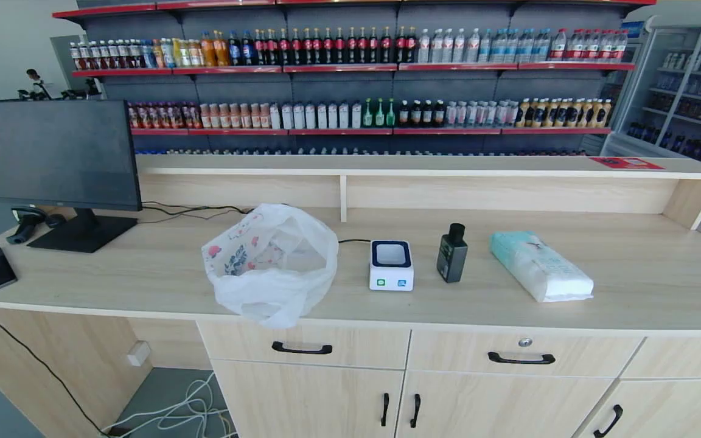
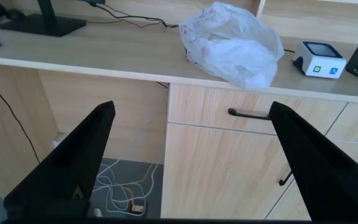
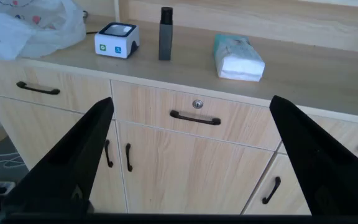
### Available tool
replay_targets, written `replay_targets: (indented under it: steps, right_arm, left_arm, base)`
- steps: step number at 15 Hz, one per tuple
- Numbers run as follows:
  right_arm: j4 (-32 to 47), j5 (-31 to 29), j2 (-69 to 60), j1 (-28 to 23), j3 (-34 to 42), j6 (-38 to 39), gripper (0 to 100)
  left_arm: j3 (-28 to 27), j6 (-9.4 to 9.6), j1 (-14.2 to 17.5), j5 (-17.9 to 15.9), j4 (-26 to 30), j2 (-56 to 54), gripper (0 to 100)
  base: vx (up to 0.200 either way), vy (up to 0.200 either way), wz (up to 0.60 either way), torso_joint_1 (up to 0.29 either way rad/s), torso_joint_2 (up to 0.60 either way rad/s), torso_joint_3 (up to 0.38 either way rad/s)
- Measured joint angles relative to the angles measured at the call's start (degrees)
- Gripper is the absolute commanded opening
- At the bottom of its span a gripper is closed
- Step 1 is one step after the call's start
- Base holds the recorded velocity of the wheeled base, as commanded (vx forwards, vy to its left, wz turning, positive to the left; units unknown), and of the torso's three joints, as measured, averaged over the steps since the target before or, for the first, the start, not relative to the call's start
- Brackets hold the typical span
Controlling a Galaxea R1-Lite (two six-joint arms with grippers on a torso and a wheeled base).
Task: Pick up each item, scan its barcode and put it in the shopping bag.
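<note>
In the head view's centre, scanner: a small white box-shaped barcode scanner (image 1: 391, 265) with a dark-rimmed top window stands on the pale wood-grain counter (image 1: 648, 274).
Bag: a thin white plastic shopping bag (image 1: 271, 267) with a floral print sits left of centre, just beside the barcode scanner. Its mouth is open and its lower edge droops over the counter's front edge.
Bottle: a dark flat-sided bottle (image 1: 451, 255) with a black cap stands upright just right of the barcode scanner, not touching it.
Tissues: a soft white and pale-green pack of tissues (image 1: 539, 267) lies flat right of centre, near the bottle but apart from it.
Monitor: a black flat monitor (image 1: 61, 152) stands at the upper left, screen dark.
Shelving: dark shelving (image 1: 338, 69) with red edges runs across the top, lined with bottled drinks.
Left wrist view, claw: the left gripper (image 2: 191, 109) has its two black fingers spread wide and faces a pale cupboard door (image 2: 216, 168) below counter level. The shopping bag, barcode scanner and bottle sit on the counter beyond.
Right wrist view, claw: the right gripper (image 3: 191, 101) is likewise spread wide, facing a drawer (image 3: 148, 102) with a black handle and a round lock. The barcode scanner, bottle and pack of tissues sit on the counter beyond.
</note>
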Motion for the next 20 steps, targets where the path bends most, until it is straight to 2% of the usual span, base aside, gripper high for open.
replay_targets:
  steps: [20]
  right_arm:
    - [-0.3, 2.1, 0.0, 0.0, -1.4, -3.4, 100]
  left_arm:
    - [0.0, 0.16, 0.0, 0.0, 0.0, 0.0, 100]
  base:
    - [0.0, 0.0, 0.0, 0.0, 0.0, 0.0]
